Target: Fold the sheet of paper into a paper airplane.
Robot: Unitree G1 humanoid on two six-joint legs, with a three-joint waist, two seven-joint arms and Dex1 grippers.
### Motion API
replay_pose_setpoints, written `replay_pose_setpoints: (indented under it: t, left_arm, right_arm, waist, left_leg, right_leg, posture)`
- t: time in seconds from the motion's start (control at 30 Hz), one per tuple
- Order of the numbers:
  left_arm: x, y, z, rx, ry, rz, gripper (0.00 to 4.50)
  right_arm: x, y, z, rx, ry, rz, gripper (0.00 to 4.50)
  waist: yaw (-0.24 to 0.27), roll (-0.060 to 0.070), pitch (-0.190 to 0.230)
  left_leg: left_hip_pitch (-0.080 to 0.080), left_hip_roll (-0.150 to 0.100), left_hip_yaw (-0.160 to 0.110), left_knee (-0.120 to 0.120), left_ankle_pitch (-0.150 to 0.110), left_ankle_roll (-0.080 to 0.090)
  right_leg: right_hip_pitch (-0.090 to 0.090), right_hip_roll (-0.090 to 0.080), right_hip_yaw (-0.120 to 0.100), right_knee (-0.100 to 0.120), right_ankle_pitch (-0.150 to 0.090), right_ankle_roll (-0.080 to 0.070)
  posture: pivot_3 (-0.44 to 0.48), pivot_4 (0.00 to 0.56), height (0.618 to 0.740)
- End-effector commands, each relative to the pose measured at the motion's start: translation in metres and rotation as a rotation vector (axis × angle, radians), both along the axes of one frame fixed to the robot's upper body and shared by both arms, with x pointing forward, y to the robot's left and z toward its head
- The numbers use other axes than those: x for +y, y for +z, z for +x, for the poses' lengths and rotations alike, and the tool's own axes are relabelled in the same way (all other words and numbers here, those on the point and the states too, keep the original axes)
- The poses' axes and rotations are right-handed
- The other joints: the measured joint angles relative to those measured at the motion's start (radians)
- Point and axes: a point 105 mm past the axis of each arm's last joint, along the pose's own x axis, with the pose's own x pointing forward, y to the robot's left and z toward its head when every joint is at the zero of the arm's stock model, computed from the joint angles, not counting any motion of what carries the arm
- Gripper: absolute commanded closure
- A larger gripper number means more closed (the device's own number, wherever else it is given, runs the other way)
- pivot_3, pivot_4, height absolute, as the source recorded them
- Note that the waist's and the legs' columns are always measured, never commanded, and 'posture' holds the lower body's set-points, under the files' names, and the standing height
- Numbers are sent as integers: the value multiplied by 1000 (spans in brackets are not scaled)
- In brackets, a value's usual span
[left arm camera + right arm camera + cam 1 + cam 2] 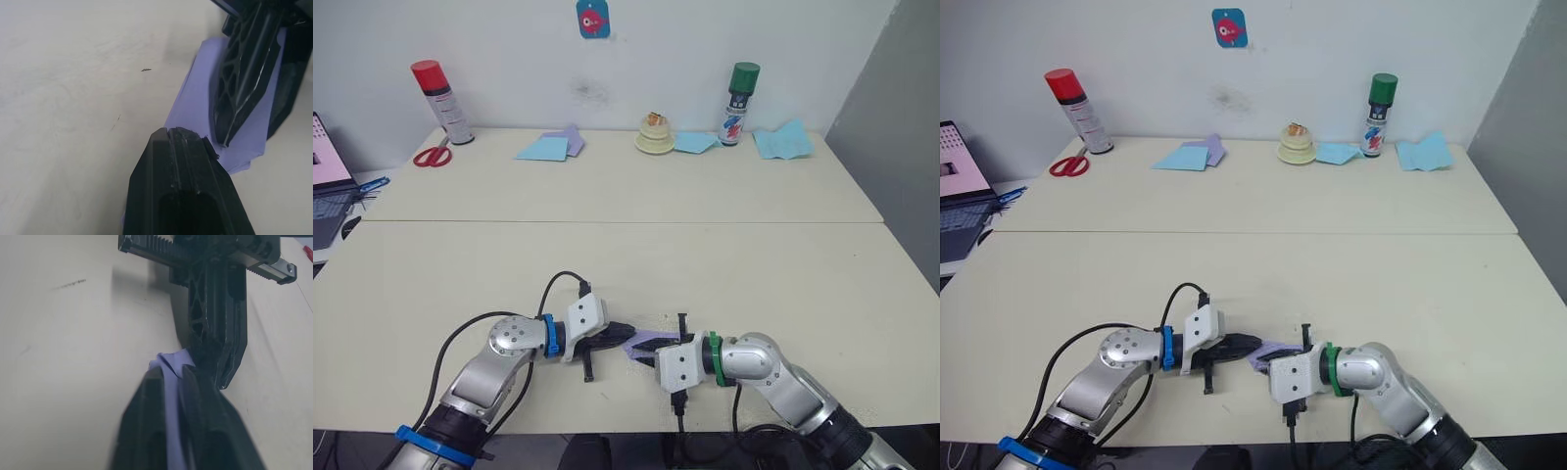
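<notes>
Centrally, near the table's (460, 264) front edge, the folded sheet of paper (649, 341) lies between both grippers: only the left gripper (625, 331) clamps it, the right gripper's fingers are slightly open around it.

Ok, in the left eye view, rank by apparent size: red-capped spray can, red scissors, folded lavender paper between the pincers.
1. Red-capped spray can, largest.
2. Folded lavender paper, partly hidden and much nearer the camera.
3. Red scissors, smallest.

The paper airplane (651, 342) lies on the table's (754, 264) near edge, between both arms.
</notes>
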Motion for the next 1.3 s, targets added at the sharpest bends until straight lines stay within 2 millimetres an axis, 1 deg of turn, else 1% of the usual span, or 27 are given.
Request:
replay_pose_setpoints:
  t: [0.03, 0.07, 0.2, 0.33, 0.43, 0.5, 0.57, 0.67, 0.7, 0.77, 0.87, 1.03, 1.3]
  left_arm:
    - [10, -33, -11, 105, 26, 95, 4500]
    - [10, -33, -11, 106, 25, 94, 4500]
    - [7, -33, -11, 109, 25, 86, 4500]
    - [5, -33, -12, 108, 23, 79, 4500]
    - [3, -33, -12, 110, 18, 75, 4500]
    - [2, -33, -13, 110, 11, 74, 4500]
    - [2, -33, -13, 110, 4, 75, 4500]
    - [0, -33, -12, 107, -3, 76, 4500]
    - [0, -33, -12, 106, -4, 75, 4500]
    - [-1, -33, -12, 104, -6, 74, 4500]
    - [-2, -33, -12, 103, -9, 75, 4500]
    - [0, -33, -11, 104, -4, 78, 4500]
    - [2, -34, -10, 110, 1, 80, 4500]
  right_arm:
    - [-7, -7, -10, 50, 22, -53, 2522]
    - [-8, -3, -10, 44, 19, -42, 2222]
    - [-17, 24, -13, 24, 10, 22, 2222]
    - [-28, 51, -23, 45, 9, 118, 2222]
    - [-31, 68, -21, 88, -66, 221, 2222]
    - [-31, 72, -14, 118, -129, 255, 2580]
    - [-28, 71, -3, 158, -209, 265, 3186]
    - [-19, 66, 11, 203, -265, 241, 4332]
    - [-16, 64, 17, 214, -285, 234, 4459]
    - [-12, 58, 25, 230, -314, 209, 4459]
    - [-9, 52, 32, 237, -331, 173, 4459]
    - [-6, 34, 29, 263, -318, 114, 4459]
    - [-17, 13, 23, 265, -335, 43, 4459]
  waist:
    - [1, 1, 0]
    - [2, 1, 0]
    - [5, 1, 0]
    - [4, 1, 1]
    - [4, 1, 1]
    - [4, 1, 1]
    - [4, 1, 1]
    - [4, 2, 2]
    - [5, 2, 2]
    - [5, 2, 2]
    - [8, 2, 2]
    - [8, 2, 2]
    - [8, 2, 2]
  left_leg:
    - [0, 0, 0, 0, 0, 0]
    - [0, 0, 0, 0, 0, 0]
    - [-1, 0, 0, 0, 0, 0]
    - [-2, 0, 0, 0, 0, 0]
    - [-2, 0, -1, 0, 0, 0]
    - [-2, 0, -1, 0, 0, 0]
    - [-2, 0, -1, 0, 0, -1]
    - [-2, -1, 0, 0, 0, -1]
    - [-2, -1, 0, 0, 0, -1]
    - [-2, -1, 0, 0, 0, -1]
    - [-4, -1, 0, 0, 0, -1]
    - [-8, -1, -1, 0, 0, 0]
    - [-8, -1, -1, 0, 0, 0]
  right_leg:
    - [0, 0, 0, 0, 0, 0]
    - [0, 0, 0, 0, 0, 0]
    - [0, 0, 0, -1, 0, 0]
    - [-1, 0, 0, -1, 0, 0]
    - [-1, 0, -1, -1, 0, 1]
    - [-1, 0, -1, 0, 0, 1]
    - [-1, -1, 0, 0, 0, 0]
    - [-1, -1, 1, -1, -1, -1]
    - [-1, -1, 1, -1, -1, -1]
    - [-1, -1, 0, -1, -1, -1]
    - [-2, -1, -1, -2, 0, 0]
    - [-4, -1, -2, -3, 0, 1]
    - [-4, -1, -2, -3, 1, 3]
  posture:
    - [0, 150, 725]
    - [0, 150, 725]
    - [0, 150, 725]
    - [0, 150, 725]
    - [0, 150, 725]
    - [0, 150, 725]
    - [0, 150, 725]
    - [0, 150, 725]
    - [0, 150, 725]
    - [0, 150, 725]
    - [0, 150, 725]
    - [0, 150, 725]
    - [0, 150, 725]
